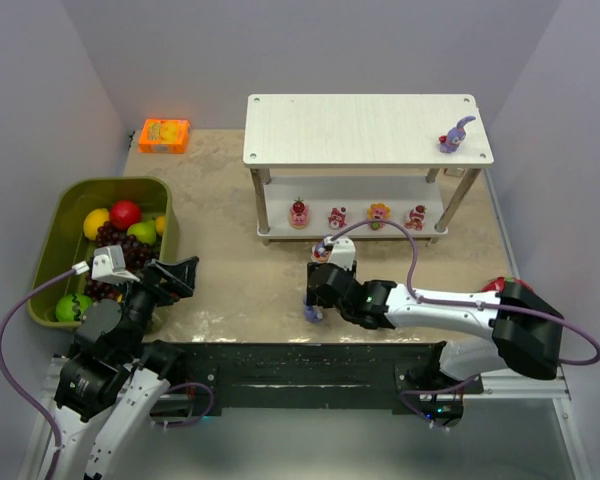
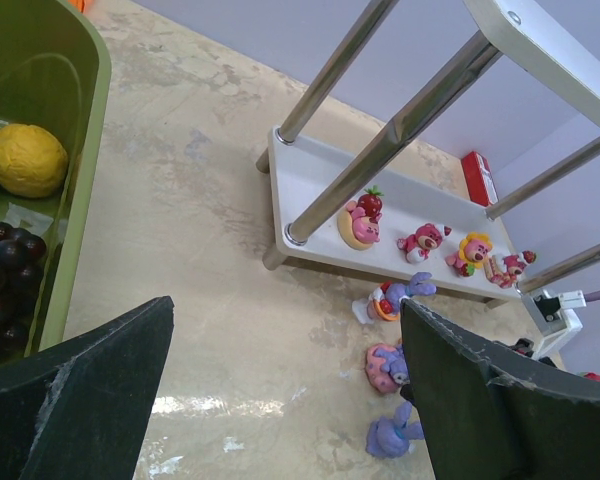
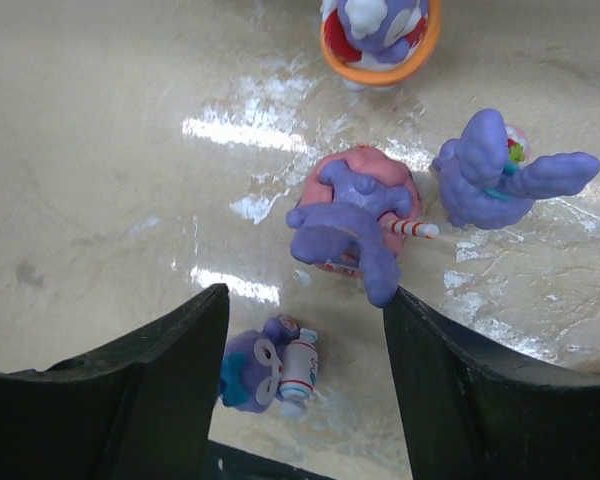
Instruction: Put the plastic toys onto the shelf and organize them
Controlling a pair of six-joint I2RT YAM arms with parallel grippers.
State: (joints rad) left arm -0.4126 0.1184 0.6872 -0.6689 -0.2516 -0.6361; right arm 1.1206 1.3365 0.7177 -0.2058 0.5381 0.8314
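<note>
Walls (image 1: 310,45) on 3 sides were plain pale lavender-grey. Tabletop (image 1: 220,200) was beige, marbled, glossy, w/ white glare patches from light above. Olive-green bin (image 1: 50,235) sat at L edge, orange box (image 1: 165,135) in back-L corner, black bar (image 1: 310,360) along near edge.

**Finishes in front of you**

You're looking at a beige marbled surface (image 3: 100,150), polished enough to throw glare. The bunnies (image 3: 345,225) are mostly matt plastic. The shelf (image 1: 360,130) has a matt, pale wood-grain top on shiny metal legs (image 2: 380,155). The olive bin (image 2: 85,130) is smooth, semi-gloss plastic.
</note>
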